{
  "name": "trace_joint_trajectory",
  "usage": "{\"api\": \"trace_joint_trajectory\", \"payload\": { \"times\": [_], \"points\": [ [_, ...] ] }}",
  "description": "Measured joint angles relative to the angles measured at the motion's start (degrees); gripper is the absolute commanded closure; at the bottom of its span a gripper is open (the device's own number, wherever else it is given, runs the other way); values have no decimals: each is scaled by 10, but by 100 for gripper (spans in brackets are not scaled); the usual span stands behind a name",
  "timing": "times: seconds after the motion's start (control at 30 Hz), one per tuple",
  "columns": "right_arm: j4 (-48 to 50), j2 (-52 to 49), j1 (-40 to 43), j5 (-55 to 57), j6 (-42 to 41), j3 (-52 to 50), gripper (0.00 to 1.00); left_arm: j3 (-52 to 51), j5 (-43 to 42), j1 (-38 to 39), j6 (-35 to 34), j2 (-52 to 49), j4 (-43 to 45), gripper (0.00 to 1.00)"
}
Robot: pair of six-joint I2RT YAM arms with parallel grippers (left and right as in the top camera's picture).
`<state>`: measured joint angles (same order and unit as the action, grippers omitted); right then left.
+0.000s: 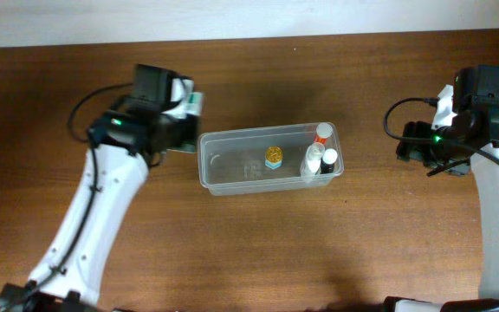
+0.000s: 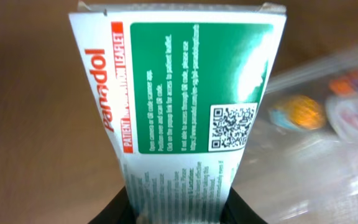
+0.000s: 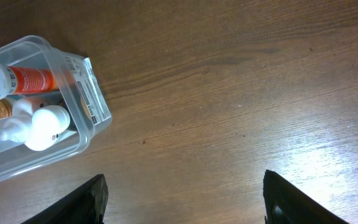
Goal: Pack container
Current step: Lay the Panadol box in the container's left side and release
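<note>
Between the dark fingers point(image 2: 118, 210) of your left gripper point(image 2: 179, 211), you are clamping a white-and-green Panadol box point(image 2: 179, 99) by its lower end. Only the left wrist view is showing its print and QR code; overhead, the box is peeking out as a sliver beside the wrist, near the left end of the container point(image 1: 204, 169). Your right gripper point(image 3: 182, 199) is hanging spread wide over the bare table point(image 3: 241, 93), nothing between its fingers. Its camera is catching the container's end, with white-capped bottles point(image 3: 42, 124) and an orange-labelled tube point(image 3: 33, 79) inside. The left wrist view is blurring the container, and a small orange item point(image 2: 303, 112) inside is staying hard to make out.
</note>
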<state>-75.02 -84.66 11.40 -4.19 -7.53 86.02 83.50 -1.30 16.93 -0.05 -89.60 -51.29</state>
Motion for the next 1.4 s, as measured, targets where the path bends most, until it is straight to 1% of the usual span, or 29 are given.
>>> {"api": "trace_joint_trajectory", "payload": {
  "times": [0.13, 0.17, 0.23, 0.37, 0.57, 0.6, 0.67, 0.7, 0.77, 0.8, 0.87, 0.97, 1.07, 1.13, 1.23, 1.3, 1.33, 1.37, 1.4],
  "points": [
    [0, 0, 0, 0, 0, 0, 28, 1, -4, 84, 102, -11, 2, 76],
    [0, 0, 0, 0, 0, 0, 28, 1, -3, 95, 118, -21, 1, 78],
    [0, 0, 0, 0, 0, 0, 28, 1, -2, 111, 141, -46, 1, 80],
    [0, 0, 0, 0, 0, 0, 28, 0, -2, 119, 166, -110, 0, 79],
    [0, 0, 0, 0, 0, 0, 28, -1, 0, 119, 175, -191, -8, 78],
    [0, 0, 0, 0, 0, 0, 28, -1, 1, 119, 175, -197, -8, 75],
    [0, 0, 0, 0, 0, 0, 28, -2, 2, 119, 177, -206, -10, 63],
    [0, 0, 0, 0, 0, 0, 28, -2, 2, 119, 177, -206, -11, 53],
    [0, 0, 0, 0, 0, 0, 28, -2, 2, 119, 181, -206, -11, 42],
    [0, 0, 0, 0, 0, 0, 28, -2, 2, 119, 182, -206, -12, 39],
    [0, 0, 0, 0, 0, 0, 28, -1, 2, 119, 181, -206, -16, 37],
    [0, 0, 0, 0, 0, 0, 28, -1, 9, 119, 170, -204, -23, 36],
    [0, 0, 0, 0, 1, 0, 29, -1, 30, 119, 143, -184, -25, 35],
    [0, 0, 0, 0, 7, 0, 29, 4, 49, 119, 119, -151, -25, 1],
    [3, 0, -5, 1, 16, 0, 28, 12, 89, 116, 72, -85, -24, 0],
    [15, 0, -20, 1, 26, 0, 24, 18, 119, 103, 31, -36, -23, 1],
    [23, 0, -31, 1, 31, 0, 20, 21, 129, 89, 10, -16, -23, 1],
    [42, 0, -50, 2, 33, 0, 7, 24, 139, 72, -14, 1, -22, 1],
    [59, 0, -64, 4, 39, 0, 2, 27, 149, 40, -52, 17, -22, 1]
  ]
}}
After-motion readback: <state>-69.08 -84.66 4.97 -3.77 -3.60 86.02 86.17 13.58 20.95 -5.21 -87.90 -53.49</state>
